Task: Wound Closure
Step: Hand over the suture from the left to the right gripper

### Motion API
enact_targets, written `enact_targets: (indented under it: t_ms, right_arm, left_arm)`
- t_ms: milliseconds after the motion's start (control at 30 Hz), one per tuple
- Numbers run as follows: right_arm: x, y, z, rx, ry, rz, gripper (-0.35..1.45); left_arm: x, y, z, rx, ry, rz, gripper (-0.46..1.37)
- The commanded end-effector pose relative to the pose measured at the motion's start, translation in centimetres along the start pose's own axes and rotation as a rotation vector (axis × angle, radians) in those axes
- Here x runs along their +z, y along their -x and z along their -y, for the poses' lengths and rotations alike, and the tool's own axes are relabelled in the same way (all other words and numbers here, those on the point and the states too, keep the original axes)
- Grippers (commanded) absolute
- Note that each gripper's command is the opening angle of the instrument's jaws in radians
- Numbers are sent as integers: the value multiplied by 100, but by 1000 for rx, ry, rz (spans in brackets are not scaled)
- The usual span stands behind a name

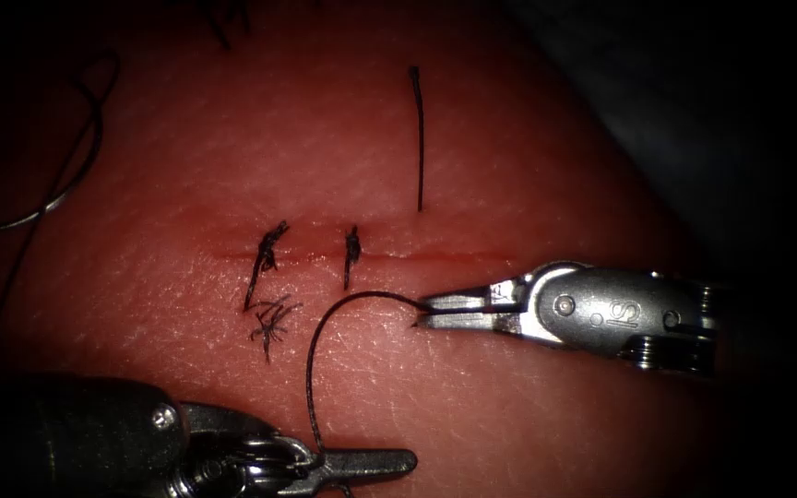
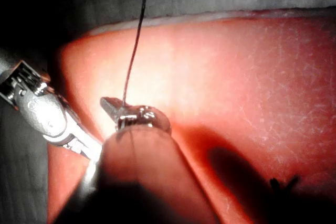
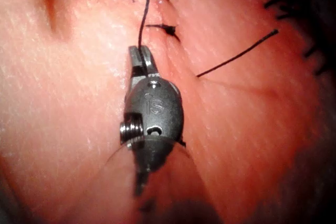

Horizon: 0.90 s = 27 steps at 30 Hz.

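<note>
— Looking down, we see the right tool (image 1: 422,312) clenched on the thin black thread (image 1: 311,369), below the cut (image 1: 371,255) in the glossy tissue (image 1: 509,166).
— And the left tool (image 1: 389,461) pinches that curling strand too. We can't make out the needle.

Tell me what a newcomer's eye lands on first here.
The right tool, below the cut, grips one end of a black thread arching to the left tool, which holds it too. Two knotted stitches cross the cut, and a thread end stands above it.
</note>
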Motion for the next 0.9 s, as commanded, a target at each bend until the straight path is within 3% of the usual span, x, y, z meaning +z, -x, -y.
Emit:
enact_targets:
  t_ms: [33, 433, 467, 567, 600, 667, 767, 900]
  right_arm:
    - [0, 0, 0, 1, 4, 0, -35]
    - [1, 0, 2, 13, 4, -1, -35]
    - [1, 0, 2, 13, 7, 1, -21]
    - [1, 0, 1, 14, 18, 9, 47]
    - [1, -1, 0, 15, 40, 24, 82]
    - [1, -1, -1, 21, 63, 40, 107]
    - [-1, -3, -4, 40, 100, 70, 125]
    - [-4, -8, -10, 68, 139, 95, 134]
  left_arm:
    - [0, 2, 3, -3, 6, -1, -35]
    - [-3, 32, 3, -1, 13, -7, -35]
    - [-4, 34, 2, -1, 13, -8, -35]
    - [-5, 37, 0, -5, 13, -10, -35]
    - [-4, 37, 0, -4, 13, -9, -35]
    - [-3, 36, 0, -5, 13, -7, -35]
    - [0, 32, 0, -5, 11, -3, -35]
    - [4, 25, 0, -4, 10, 2, -35]
